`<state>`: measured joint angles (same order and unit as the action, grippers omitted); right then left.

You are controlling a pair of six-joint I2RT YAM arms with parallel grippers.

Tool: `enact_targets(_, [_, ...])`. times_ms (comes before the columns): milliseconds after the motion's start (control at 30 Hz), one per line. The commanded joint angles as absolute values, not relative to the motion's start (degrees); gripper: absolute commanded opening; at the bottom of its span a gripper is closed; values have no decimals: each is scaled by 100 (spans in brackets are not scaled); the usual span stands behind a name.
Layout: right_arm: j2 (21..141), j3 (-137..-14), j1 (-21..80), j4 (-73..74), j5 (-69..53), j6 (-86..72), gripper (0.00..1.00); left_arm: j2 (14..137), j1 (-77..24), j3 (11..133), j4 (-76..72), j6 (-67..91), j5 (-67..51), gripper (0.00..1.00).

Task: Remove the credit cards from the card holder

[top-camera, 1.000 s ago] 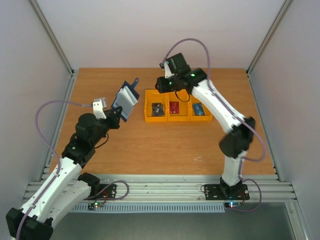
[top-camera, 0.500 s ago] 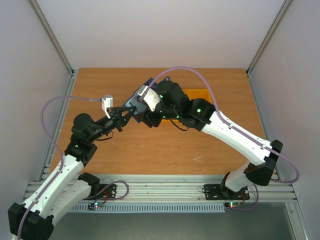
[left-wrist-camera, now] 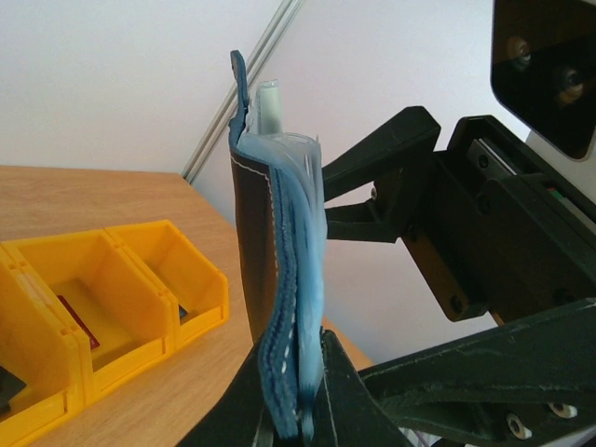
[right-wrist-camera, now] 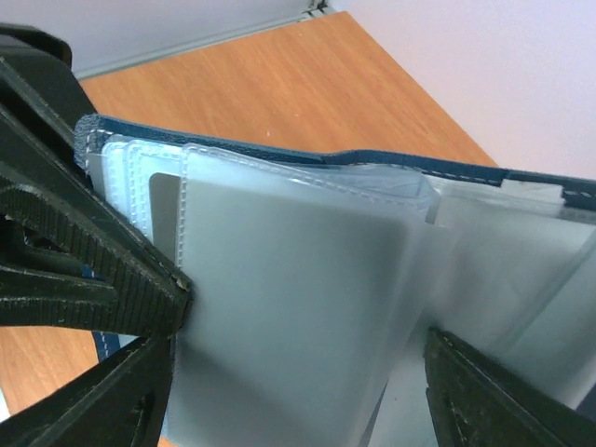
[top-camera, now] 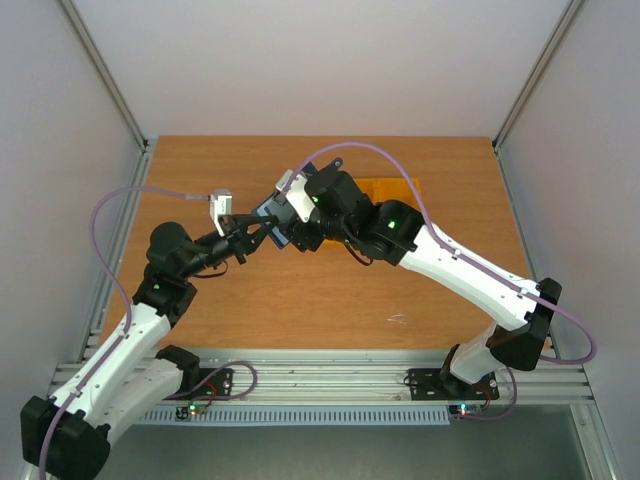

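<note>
My left gripper (left-wrist-camera: 293,410) is shut on the lower edge of the card holder (left-wrist-camera: 279,270), holding it upright above the table; from above, the holder (top-camera: 266,212) sits at the tip of the left gripper (top-camera: 252,236). The holder's clear sleeves (right-wrist-camera: 289,307) fan out and one still holds a grey card. My right gripper (right-wrist-camera: 298,391) is open, one finger on each side of a sleeve; from above, the right gripper (top-camera: 289,228) is pressed close to the holder. A red credit card (left-wrist-camera: 74,317) and a sliver of a blue one (left-wrist-camera: 182,313) lie in orange bins.
A row of orange bins (left-wrist-camera: 102,289) stands on the wooden table behind the holder, mostly covered from above by the right arm, with only the bins' corner (top-camera: 400,188) showing. Metal frame posts and white walls border the table (top-camera: 300,300).
The right arm has swung from above the orange bins over to the card holder, and its jaws have widened around a sleeve. The left arm has shifted the holder slightly toward the middle.
</note>
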<state>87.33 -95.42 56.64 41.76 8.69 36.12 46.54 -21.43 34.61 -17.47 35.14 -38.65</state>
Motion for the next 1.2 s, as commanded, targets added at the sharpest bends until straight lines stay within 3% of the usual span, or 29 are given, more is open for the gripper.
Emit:
enact_targets(0, [8784,-9524,5557,4026,1625,3558,69,4545,-2275,3715,-2646,3420,-4785,0])
enact_targets(167, [8676,-9475,5527,4126,1555,3370,41,4522,-2265,3690,-2681,3420,-4821,0])
enact_targets(533, [8437,-9327,5448,4134,813,3034,7,4424,-2347,3643,-2642,3389,-4806,0])
enact_targets(633, [8238,-9270,5322,4208,792,2821,10,4387,-2331,3641,-2241,3293,-4384,0])
enact_targets(733, [8057,-9009,4755,4404,1139,2300,25,4394,-2357,3795,-1357,2957,-3677,0])
enact_targets(933, [8437,-9011,4253,5564,2484,1717,35,4370,-2399,4097,973,1376,-1453,0])
enact_targets(1167, [8265,-8889,4698,4979,1005,1831,36,4465,-2483,4149,1441,-1665,270,0])
